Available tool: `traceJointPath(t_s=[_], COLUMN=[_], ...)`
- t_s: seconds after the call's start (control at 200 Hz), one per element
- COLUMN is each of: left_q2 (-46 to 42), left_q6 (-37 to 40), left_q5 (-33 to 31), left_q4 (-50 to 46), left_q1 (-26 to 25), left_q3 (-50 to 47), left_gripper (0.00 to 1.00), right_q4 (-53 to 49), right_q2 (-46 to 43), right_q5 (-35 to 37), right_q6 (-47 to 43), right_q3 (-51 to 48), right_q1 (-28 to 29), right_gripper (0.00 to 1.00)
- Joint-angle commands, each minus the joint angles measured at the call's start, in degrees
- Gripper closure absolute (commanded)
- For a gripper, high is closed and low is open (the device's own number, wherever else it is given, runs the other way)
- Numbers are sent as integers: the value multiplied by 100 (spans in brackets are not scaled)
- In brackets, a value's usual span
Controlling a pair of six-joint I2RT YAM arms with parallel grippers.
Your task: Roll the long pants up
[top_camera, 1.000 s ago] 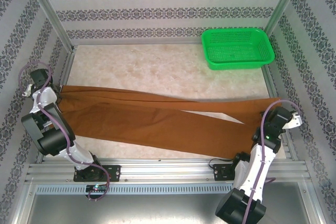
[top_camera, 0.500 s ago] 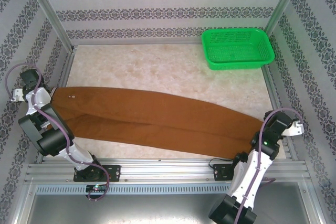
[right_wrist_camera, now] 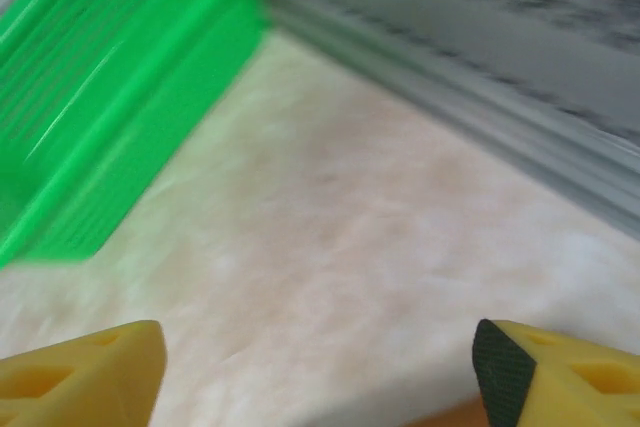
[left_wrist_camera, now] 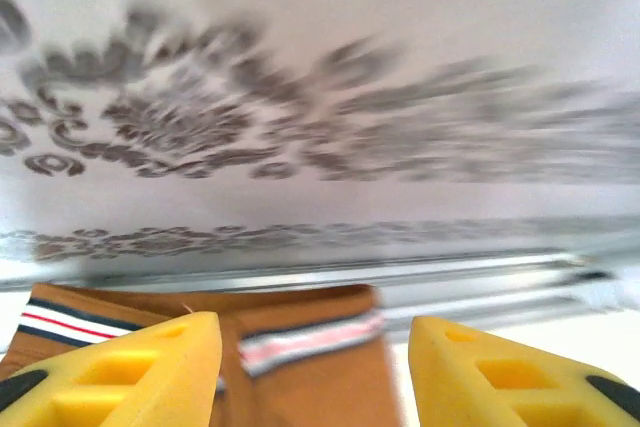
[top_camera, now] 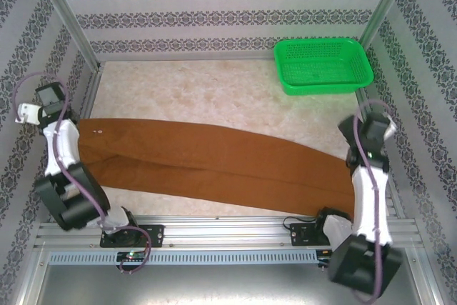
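Cream marbled tabletop, boxed in by metal rails and grey-patterned wallpaper on the left, far and right sides. At the far right corner, a green basket, sitting upright.

Across the near half, the long pants: spread flat, leg ends at the left edge, both legs side by side and touching. Running right, slanting toward the near right corner. Well apart from the basket.

At the left edge, near the leg ends, the left gripper: released, yellow fingers standing apart with nothing clasped between them. From the left wrist, all blurred: two leg ends past the fingers, with a band striped in white, red and dark colours along each, then a rail and the patterned wall behind.

At the right side, near the waistband, the right gripper: released too, spread wide, grasping nothing. From the right wrist, also blurred: bare tabletop between the fingers, basket wall at upper left, rail along the right, a sliver of rust-brown cloth at the bottom edge beside one finger.
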Motion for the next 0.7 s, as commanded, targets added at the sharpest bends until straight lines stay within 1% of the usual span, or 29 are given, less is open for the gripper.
traceJointPath(t_s=[0.0,0.015,0.03,0.045,0.07,0.085,0.13,0.135,0.14,0.15,0.155,0.16,0.21,0.26,0.32,0.355,0.45,0.535,0.575,0.694], left_q2=[-740,-751,-744,-723,-658,-605,-394,-365,-351,-286,-254,-225,100,434,830,1025,1366,1322,1196,1016], left_q6=[722,816,898,992,1154,1265,1670,1708,1740,1803,1836,1852,2293,2625,2957,3032,3166,3191,3139,3152], left_q5=[-605,-489,-356,-185,89,238,764,817,883,972,1018,1058,1735,2068,2363,2377,2667,3150,3218,3783], left_q4=[198,205,226,227,223,210,182,160,131,66,36,7,-261,-725,-1173,-1369,-1521,-1517,-1456,-1406], left_q1=[-683,-754,-821,-866,-957,-1039,-1204,-1215,-1230,-1269,-1278,-1296,-1496,-1810,-2252,-2525,-3119,-3378,-3458,-3559], left_q3=[-255,-267,-271,-263,-230,-210,-97,-74,-58,-6,20,33,260,487,691,763,687,409,180,-252], left_gripper=[46,46,46,48,54,58,78,83,85,94,98,100,100,100,100,100,100,100,100,100], right_q4=[-709,-814,-916,-1015,-1180,-1276,-1564,-1602,-1643,-1720,-1751,-1775,-1908,-2080,-2220,-2259,-2270,-2322,-2369,-2353], right_q2=[728,859,983,1107,1289,1381,1634,1655,1674,1706,1718,1736,1810,1886,2009,2104,2356,2526,2581,2761], right_q5=[-52,-93,-186,-297,-426,-505,-749,-774,-795,-822,-824,-829,-938,-1135,-1389,-1545,-1829,-1923,-1945,-2066], right_q6=[-1078,-1137,-1207,-1270,-1335,-1367,-1510,-1525,-1537,-1550,-1558,-1571,-1620,-1678,-1731,-1744,-1625,-1528,-1486,-1308], right_q3=[817,924,1028,1126,1282,1362,1554,1577,1606,1643,1656,1667,1672,1656,1596,1546,1363,1247,1193,935], right_q1=[973,1055,1152,1222,1325,1382,1516,1537,1552,1579,1587,1608,1758,1863,1995,2046,2210,2350,2401,2421], right_gripper=[25,26,30,36,54,60,88,91,93,99,100,100,100,100,100,100,100,100,100,100])
